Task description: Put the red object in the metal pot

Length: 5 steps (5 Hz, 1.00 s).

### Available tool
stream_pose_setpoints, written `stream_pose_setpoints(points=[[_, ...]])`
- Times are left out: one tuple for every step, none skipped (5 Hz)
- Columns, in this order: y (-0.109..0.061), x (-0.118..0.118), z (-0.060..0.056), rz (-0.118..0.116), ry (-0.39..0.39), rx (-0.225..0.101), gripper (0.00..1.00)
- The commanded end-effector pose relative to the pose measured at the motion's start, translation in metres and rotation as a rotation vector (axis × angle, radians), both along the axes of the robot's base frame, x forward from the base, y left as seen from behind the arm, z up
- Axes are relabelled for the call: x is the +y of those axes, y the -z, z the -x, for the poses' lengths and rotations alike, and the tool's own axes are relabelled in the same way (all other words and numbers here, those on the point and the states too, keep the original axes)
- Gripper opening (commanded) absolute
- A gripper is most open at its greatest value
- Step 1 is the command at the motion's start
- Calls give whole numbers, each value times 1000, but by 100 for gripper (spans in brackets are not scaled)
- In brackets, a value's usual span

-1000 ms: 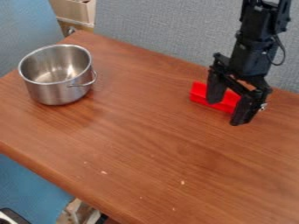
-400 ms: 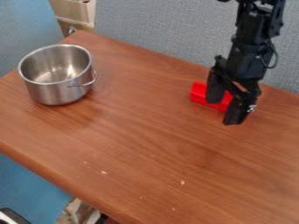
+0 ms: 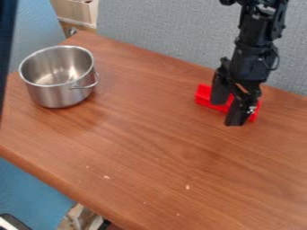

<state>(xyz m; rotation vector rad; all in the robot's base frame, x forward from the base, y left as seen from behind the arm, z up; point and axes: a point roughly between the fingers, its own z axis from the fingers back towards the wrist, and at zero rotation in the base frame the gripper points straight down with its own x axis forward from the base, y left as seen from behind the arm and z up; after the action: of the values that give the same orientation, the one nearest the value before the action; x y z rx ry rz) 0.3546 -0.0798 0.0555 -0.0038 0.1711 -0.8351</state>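
Progress: nothing delivered yet; the grasp, the carry across and the drop all appear to remain.
Red block: the small bright red rectangular block (image 3: pixel 211 93) lies on the brown wooden table (image 3: pixel 144 135), right of centre, partly hidden by the fingers.
Pot: the round shiny steel pot (image 3: pixel 57 75) sits empty at upper left, well apart from the block.
Arm pose: the black arm comes down from the top right, pointing straight down.
Tool: the black gripper (image 3: pixel 234 97) is closing, fingers drawing in on the block.
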Motion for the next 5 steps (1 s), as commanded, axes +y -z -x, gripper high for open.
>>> stream_pose_setpoints(points=[[-17,2,-18,15,47,-68,100],[-11,2,-26,17,88,-63,100],[-2,4,-35,20,131,-55,100],[5,9,-44,23,130,-40,0],[9,17,-50,22,108,-32,0]])
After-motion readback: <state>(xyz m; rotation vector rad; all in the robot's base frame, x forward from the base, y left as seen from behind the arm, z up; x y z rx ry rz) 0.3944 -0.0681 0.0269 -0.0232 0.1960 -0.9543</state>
